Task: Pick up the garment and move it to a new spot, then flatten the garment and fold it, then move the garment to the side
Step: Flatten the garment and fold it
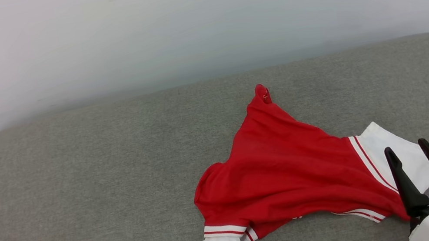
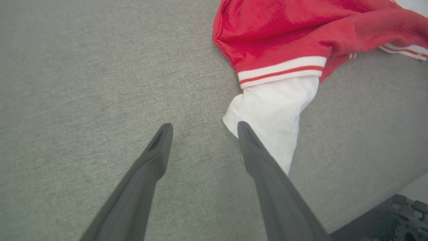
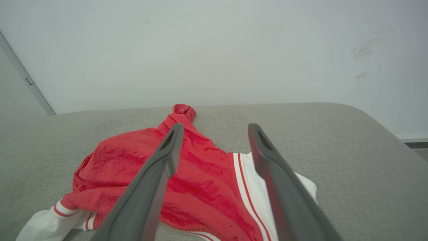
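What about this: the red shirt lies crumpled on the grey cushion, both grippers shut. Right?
No: the garment lies crumpled on the grey cushion, but the left gripper and right gripper are open, as both wrist views show.

A plain indoor room, sparse as a test space dressed like a home: a broad padded surface (image 1: 76, 184) in grey woven fabric, with rounded far corners, stands against a bare white wall (image 1: 179, 20); bed or sofa seat, I cannot tell. A garment (image 1: 285, 170) lying on it is a domestic touch. Faint scuff marks (image 3: 364, 50) show far right on the wall, a grey strip (image 3: 30, 83) far left
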You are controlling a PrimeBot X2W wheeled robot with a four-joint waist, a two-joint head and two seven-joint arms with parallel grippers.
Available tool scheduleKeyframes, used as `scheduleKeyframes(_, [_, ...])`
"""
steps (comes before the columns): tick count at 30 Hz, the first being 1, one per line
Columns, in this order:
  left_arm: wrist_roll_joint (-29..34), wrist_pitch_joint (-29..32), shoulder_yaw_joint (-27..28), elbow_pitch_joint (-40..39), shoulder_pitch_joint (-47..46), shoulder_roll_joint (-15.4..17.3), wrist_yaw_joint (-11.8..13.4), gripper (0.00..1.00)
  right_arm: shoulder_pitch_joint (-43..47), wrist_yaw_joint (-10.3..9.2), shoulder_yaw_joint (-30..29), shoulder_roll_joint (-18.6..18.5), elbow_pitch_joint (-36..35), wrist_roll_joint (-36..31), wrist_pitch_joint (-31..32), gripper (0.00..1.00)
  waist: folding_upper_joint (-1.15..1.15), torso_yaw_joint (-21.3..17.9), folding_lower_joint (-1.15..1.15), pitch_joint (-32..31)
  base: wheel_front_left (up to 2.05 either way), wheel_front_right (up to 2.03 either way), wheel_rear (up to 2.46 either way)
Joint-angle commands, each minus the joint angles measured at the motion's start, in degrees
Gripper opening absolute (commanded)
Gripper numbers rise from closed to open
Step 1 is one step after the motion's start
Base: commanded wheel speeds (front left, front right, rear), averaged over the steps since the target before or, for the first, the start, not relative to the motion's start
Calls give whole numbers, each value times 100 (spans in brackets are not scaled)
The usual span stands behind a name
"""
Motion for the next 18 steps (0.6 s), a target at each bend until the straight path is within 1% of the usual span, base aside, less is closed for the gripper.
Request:
scheduleKeyframes(1, [-64, 339, -117, -50, -100, 68, -112, 100, 59, -4, 12, 19, -44, -44, 26, 100, 0, -58, 0, 28, 0, 0, 0])
scheduleKeyframes(4, [-155, 1080, -400, -82, -198, 159, -333, 100, 29, -4, 44, 4, -104, -71, 61, 100, 0, -155, 0, 92, 0, 0, 0])
scheduleKeyframes(6, [-181, 1409, -571, -74, -307, 169, -455, 100, -10, -4, 54, -17, -144, -66, 81, 100, 0, -218, 0, 154, 0, 0, 0])
scheduleKeyframes(7, [-181, 1409, -571, -74, -307, 169, -455, 100, -10, -4, 54, -17, -144, -66, 81, 100, 0, -218, 0, 154, 0, 0, 0])
scheduleKeyframes(8, [-98, 1685, -761, 44, -497, 125, -563, 100, -106, -4, 71, -31, -211, -51, 90, 100, 0, -308, 0, 334, 0, 0, 0])
scheduleKeyframes(13, [23, 1970, -1051, 373, -888, -16, -774, 100, -243, -4, 55, -23, -233, 8, 65, 100, 0, -415, 0, 605, 0, 0, 0])
scheduleKeyframes(17, [-78, 2320, -1307, 765, -921, -169, -925, 100, -336, -4, 43, -12, -174, 28, 31, 100, 0, -507, 0, 712, 0, 0, 0])
scheduleKeyframes(18, [-131, 2386, -1341, 850, -876, -219, -940, 82, -345, -4, 40, -12, -161, 37, 23, 100, 0, -527, 0, 727, 0, 0, 0])
